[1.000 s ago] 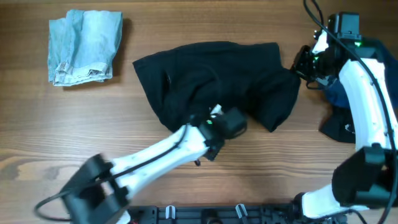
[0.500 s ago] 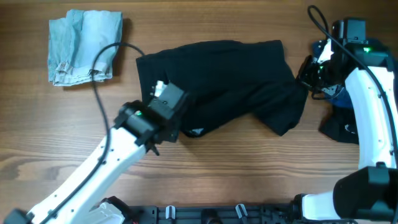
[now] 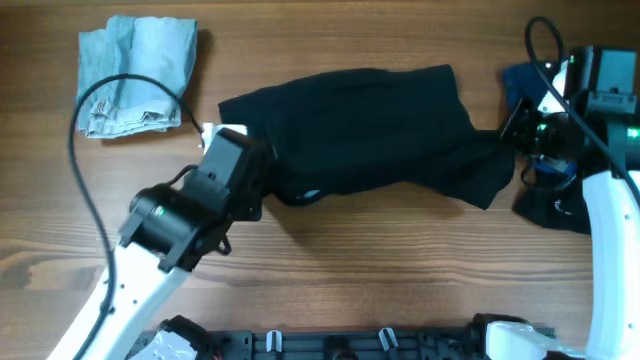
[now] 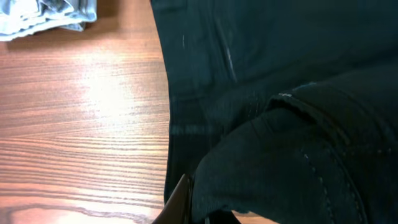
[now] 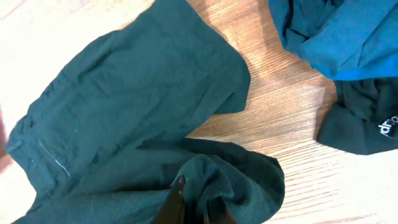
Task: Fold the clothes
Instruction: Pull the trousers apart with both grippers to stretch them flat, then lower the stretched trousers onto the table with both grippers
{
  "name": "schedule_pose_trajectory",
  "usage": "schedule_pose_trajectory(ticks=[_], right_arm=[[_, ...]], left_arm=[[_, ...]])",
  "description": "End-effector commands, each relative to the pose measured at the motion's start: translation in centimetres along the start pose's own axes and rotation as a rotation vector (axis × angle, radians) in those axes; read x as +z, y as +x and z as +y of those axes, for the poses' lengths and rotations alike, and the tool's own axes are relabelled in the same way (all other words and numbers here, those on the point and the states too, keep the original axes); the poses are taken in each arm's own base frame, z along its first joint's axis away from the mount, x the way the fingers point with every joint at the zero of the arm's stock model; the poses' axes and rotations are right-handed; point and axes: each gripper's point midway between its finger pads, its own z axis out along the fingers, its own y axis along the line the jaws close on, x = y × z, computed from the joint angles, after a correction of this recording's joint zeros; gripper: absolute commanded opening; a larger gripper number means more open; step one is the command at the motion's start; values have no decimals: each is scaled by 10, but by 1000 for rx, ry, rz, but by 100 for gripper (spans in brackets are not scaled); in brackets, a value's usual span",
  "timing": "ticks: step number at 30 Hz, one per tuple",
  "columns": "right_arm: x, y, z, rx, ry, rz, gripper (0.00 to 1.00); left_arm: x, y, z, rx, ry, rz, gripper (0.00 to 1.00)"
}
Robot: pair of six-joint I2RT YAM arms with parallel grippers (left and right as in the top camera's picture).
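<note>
Pulled wider, black garment [image 3: 370, 125] spans left gripper [image 3: 275, 188] to right gripper [image 3: 507, 142].

The garment [image 3: 360, 130] is black, the folded denim [image 3: 135, 75] pale blue.

1. Black garment [image 3: 370, 130]: matt woven cloth, stitched seams, soft creases.
2. Table [image 3: 400, 260]: wood grain, smooth, slight sheen, glare in the left wrist view.
3. Folded denim [image 3: 135, 75]: pale blue, faded, coarse cloth.
4. Blue cloth [image 5: 336, 31]: matt, smooth.
5. Arm shells [image 3: 135, 290]: white glossy plastic.
</note>
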Motion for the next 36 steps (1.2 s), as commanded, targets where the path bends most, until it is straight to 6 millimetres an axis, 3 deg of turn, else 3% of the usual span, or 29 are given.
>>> schedule_pose_trajectory(ticks=[1,5,7,13,21,27,32,36], right_arm=[[-28,-7,-2,-16,5,-103,4],[-32,-7,-1,-41,2,-114,4],[-28,-18,2,-43,-10,-143,4],[-3,-42,20,-29,-83,-157,4],[68,-61,19,-16,-50,-75,4],[90,-84,28,-26,-80,-129,5],[122,-83,31,-38,-80,-116,4],[151,-81,35,-50,-84,-103,4]], left_arm=[[-26,-12,11,-61,15,-103,4],[-37,-17,17,-77,11,-156,4],[-38,-27,20,-90,-12,-201,4],[-20,-61,20,-112,-103,-285,4],[43,-89,24,-129,-259,-261,4],[86,-102,55,-219,-329,-225,4],[114,-107,65,-272,-304,-198,4],[127,-113,60,-286,-268,-202,4]])
